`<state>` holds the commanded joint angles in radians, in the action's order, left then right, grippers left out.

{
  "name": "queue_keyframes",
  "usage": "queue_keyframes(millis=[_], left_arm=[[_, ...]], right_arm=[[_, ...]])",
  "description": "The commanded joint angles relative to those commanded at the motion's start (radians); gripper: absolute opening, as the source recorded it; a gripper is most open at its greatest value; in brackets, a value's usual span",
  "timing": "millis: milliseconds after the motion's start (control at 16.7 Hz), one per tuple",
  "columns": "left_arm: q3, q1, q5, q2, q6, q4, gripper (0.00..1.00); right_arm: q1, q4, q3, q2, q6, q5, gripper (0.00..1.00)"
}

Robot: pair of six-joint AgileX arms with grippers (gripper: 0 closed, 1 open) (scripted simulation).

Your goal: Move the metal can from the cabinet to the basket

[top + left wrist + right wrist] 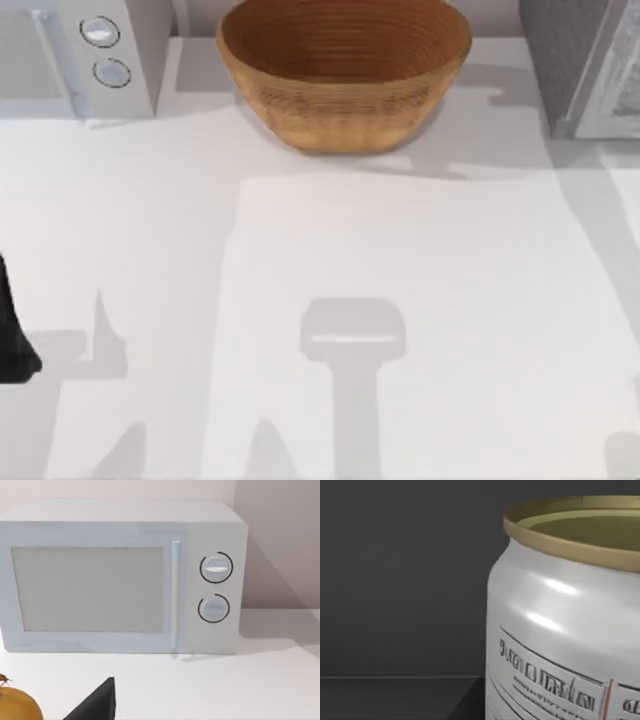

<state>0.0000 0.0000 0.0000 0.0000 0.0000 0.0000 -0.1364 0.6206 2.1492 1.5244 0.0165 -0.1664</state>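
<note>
A: What sits nearest on the tabletop (420, 300)?

B: From above, the near part is white and crossed by grey shadows. A dark piece of the left arm (12, 340) pokes in at the left edge. In the left wrist view a black wedge, part of the left tool (97, 705), shows low in the frame, and I cannot tell whether it is released or clenched. Beside it lies a rounded yellow-orange thing (15, 707), cut off at the frame's edge.

A: And farther back?

B: The basket (345, 75) stands at the far middle, upright. Left of it is the white appliance (85, 55) with two round knobs; the left wrist camera faces its closed door. The cabinet (585, 60) is in the far right corner, only a little apart from the basket.

A: Where is the metal can (565, 625)?

B: Upright against dark grey walls, very close before the right wrist camera. The right tool's state I cannot tell.
</note>
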Motion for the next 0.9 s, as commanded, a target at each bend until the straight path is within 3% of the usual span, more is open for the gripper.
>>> queue_keyframes(millis=[480, 900], left_arm=[[0.000, 0.000, 0.000, 0.000, 0.000, 0.000, 1.00], [0.000, 0.000, 0.000, 0.000, 0.000, 0.000, 1.00]], right_arm=[[-0.026, 0.095, -0.044, -0.141, 0.000, -0.024, 0.00], [-0.006, -0.007, -0.203, -0.291, -0.017, 0.011, 0.00]])
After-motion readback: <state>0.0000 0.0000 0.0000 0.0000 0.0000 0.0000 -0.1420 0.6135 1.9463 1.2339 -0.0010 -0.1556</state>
